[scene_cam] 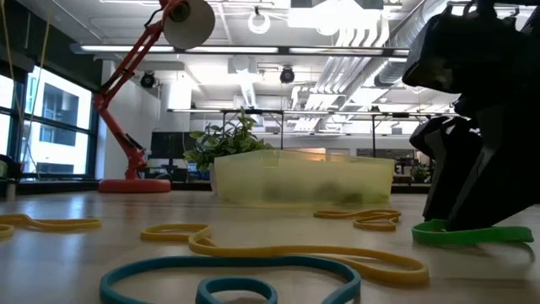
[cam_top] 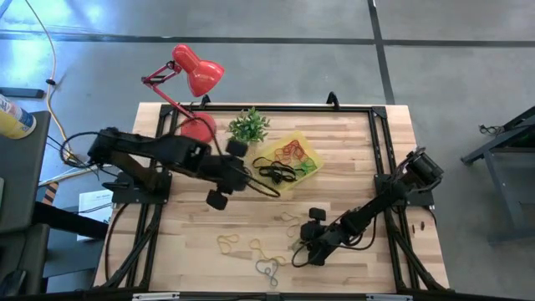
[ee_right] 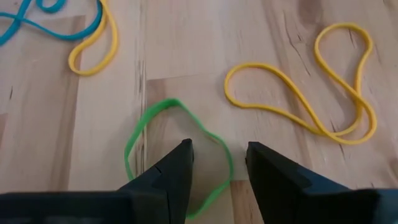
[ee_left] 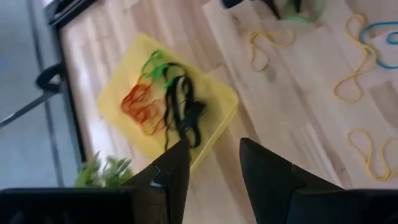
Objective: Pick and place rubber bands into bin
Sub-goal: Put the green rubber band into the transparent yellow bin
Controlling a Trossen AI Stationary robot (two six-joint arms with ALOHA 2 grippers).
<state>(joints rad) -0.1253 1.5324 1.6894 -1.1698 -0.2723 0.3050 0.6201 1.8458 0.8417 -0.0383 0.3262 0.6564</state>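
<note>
Right pincer [ee_right: 217,155], fingers parted and empty, straddles a green rubber band [ee_right: 177,155] at the surface's five o'clock; left pincer [ee_left: 211,162], parted, hovers beside the bin [ee_left: 118,99].

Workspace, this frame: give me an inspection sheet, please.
Surface: wooden table.
Job's things: bin holds orange, green and black bands; yellow bands, a blue band and a green band lie loose.
Clutter: red lamp, plant.
Grippers: left gripper open, empty, near the bin; right gripper open over the green band.
Cables: black ones along the left arm.
Surroundings: office room, no person seen.
</note>
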